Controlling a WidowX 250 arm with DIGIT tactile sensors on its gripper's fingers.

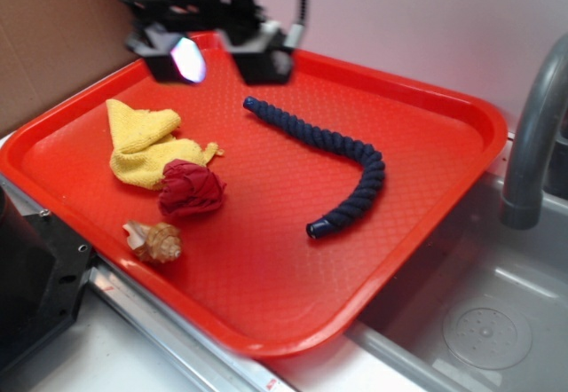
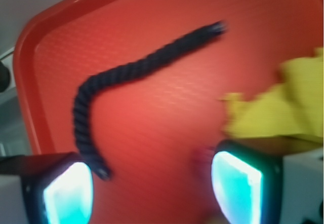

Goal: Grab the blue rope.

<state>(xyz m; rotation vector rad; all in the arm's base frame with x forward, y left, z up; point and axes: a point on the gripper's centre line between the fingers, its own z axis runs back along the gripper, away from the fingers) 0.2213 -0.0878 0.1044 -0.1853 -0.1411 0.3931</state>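
Exterior: hand [image 1: 216, 59] spread wide, empty; above blue rope [image 1: 342, 148].

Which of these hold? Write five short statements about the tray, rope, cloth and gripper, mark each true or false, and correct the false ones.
1. The rope lies on the red tray. True.
2. The gripper is shut on the rope. False: its jaws stand open and apart from the rope, holding nothing.
3. The yellow cloth lies on top of the rope. False: it lies apart from it, on another part of the tray.
4. The rope is bent, not straight. True.
5. The shell sits in the sink. False: it rests on the tray, near the red ball.
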